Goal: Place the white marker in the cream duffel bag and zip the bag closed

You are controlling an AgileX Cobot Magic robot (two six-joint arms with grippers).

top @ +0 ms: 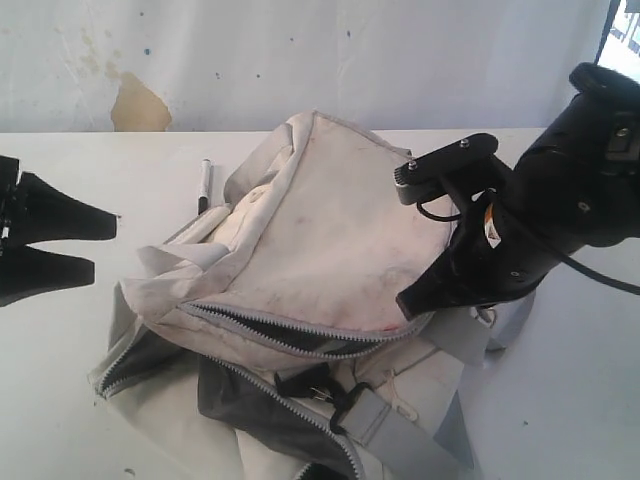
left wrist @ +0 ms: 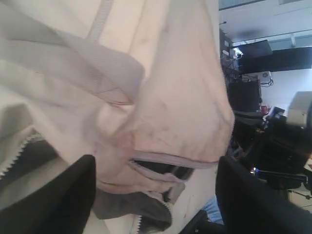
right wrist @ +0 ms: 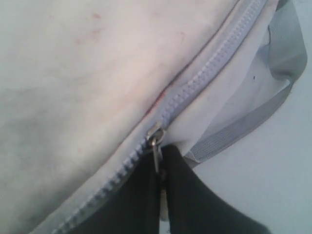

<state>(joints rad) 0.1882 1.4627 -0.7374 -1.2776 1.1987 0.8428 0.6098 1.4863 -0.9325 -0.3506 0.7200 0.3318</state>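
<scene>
Left end effector (top: 103,248) spread — right end effector (right wrist: 160,163) pinched.

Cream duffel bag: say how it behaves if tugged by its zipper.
The cream duffel bag looks floppy: it lies slumped in folds. With the right gripper pinching the zipper pull, the fabric will probably bunch and drag.

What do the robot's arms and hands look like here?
Both are matte black, with two wedge-shaped fingers tapering to blunt tips: left hand, right hand. The right arm is bulky and rounded, carrying a flat black bracket with silver screws, thin black cables and a small orange-and-white label.
</scene>
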